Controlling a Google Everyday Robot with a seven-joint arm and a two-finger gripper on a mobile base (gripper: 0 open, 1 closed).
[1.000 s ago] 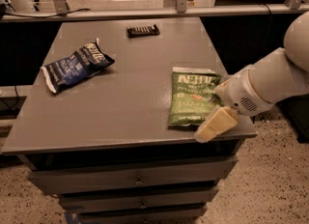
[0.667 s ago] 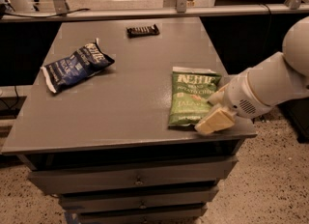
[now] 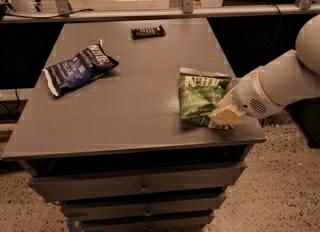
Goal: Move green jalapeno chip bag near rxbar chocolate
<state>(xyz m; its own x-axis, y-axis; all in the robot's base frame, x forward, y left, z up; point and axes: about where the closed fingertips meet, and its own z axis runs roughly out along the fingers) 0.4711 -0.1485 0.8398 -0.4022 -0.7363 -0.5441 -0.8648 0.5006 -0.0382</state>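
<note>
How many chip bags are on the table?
2: the blue bag at left, the green bag near the right front edge, with the gripper at its right corner.

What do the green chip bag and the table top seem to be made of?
Green chip bag: likely thin plastic film, creased with a slight gloss. Table top: smooth matte grey, perhaps laminate or painted metal; the look leaves it open. The claw is at the bag's lower right corner.
</note>
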